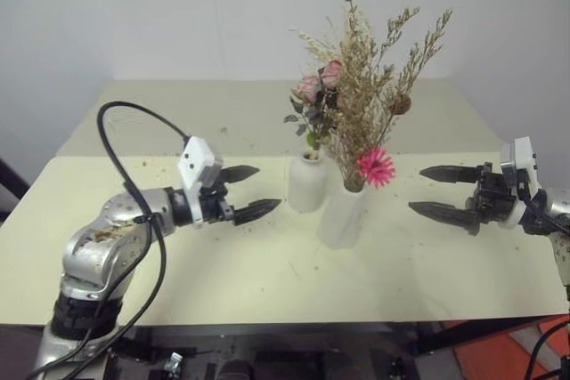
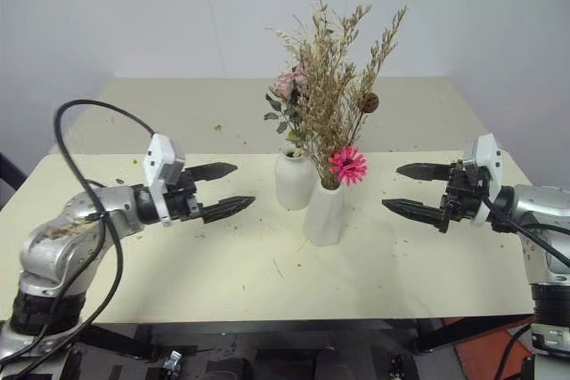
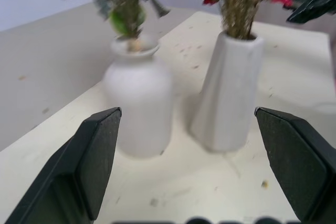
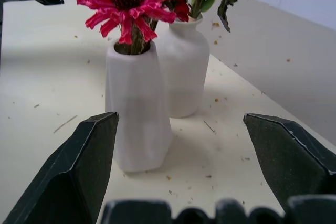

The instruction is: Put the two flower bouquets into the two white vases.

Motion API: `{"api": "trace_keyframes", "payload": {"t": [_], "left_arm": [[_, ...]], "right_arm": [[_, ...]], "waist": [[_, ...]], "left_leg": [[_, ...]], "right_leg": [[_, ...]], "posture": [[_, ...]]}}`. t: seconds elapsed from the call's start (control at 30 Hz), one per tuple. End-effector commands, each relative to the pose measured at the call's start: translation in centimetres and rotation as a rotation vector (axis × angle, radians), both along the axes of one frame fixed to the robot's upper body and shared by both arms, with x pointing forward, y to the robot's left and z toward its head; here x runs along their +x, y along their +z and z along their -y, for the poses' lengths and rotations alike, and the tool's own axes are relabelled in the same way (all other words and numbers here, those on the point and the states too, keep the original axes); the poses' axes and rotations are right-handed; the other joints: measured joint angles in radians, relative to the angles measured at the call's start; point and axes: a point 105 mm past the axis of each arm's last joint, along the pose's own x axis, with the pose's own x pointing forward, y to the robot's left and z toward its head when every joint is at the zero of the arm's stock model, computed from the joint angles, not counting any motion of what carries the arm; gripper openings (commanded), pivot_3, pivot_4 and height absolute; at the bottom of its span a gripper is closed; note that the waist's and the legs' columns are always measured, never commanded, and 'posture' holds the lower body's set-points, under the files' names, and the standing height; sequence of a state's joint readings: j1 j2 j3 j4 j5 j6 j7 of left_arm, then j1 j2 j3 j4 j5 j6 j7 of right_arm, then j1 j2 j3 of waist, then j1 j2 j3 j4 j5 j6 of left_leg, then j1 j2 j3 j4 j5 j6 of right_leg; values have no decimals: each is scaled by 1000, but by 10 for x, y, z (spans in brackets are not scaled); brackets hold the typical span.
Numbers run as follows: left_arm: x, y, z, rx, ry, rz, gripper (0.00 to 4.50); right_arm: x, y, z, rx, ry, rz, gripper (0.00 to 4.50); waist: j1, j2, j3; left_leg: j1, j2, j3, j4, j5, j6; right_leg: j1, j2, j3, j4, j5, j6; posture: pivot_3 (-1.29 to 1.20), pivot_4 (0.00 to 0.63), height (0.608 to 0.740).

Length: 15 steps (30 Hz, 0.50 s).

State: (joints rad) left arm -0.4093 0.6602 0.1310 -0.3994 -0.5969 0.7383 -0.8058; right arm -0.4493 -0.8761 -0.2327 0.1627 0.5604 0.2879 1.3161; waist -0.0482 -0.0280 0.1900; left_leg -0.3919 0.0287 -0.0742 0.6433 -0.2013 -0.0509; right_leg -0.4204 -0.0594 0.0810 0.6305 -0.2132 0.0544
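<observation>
While both bunches stand in their vases at table centre, the rose bunch (image 1: 313,95) fills the round vase (image 1: 308,182) and the grass bunch (image 1: 370,77) the tapered vase (image 1: 342,215). At nine o'clock the left gripper (image 1: 248,191) gapes empty; at three o'clock the right gripper (image 1: 441,191) likewise.

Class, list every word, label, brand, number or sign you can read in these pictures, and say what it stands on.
None: no readable text anywhere.
The rounded vase and the tapered vase are plain white.
The table carries only plant crumbs.
The left gripper and right gripper show no legible marking.
</observation>
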Motion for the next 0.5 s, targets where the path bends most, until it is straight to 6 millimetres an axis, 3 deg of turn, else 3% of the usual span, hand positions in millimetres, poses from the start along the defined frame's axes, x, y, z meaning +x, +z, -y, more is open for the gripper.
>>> {"api": "trace_keyframes", "payload": {"t": [0.03,0.23,0.37,0.5], "left_arm": [[-9,11,-25,7,82,83,4443],[-20,0,-71,13,270,58,4443],[-26,-4,-84,24,344,48,4443],[-27,-2,-85,16,366,59,4443]], "right_arm": [[1,7,-5,-4,25,40,4500],[1,5,-8,2,38,30,4500],[1,3,-9,6,41,18,4500],[2,-1,-11,10,40,1,4500]], "waist": [[0,0,0],[2,0,0],[4,0,0],[6,0,0]], "left_leg": [[0,0,0,0,0,0],[0,1,1,0,0,1],[0,1,1,0,0,1],[0,1,1,0,0,1]], "right_leg": [[0,0,0,0,0,0],[-1,0,0,0,0,0],[-1,0,0,0,0,0],[0,0,0,0,0,0]], "posture": [[0,150,740],[0,150,740],[0,150,740],[0,150,740]]}}
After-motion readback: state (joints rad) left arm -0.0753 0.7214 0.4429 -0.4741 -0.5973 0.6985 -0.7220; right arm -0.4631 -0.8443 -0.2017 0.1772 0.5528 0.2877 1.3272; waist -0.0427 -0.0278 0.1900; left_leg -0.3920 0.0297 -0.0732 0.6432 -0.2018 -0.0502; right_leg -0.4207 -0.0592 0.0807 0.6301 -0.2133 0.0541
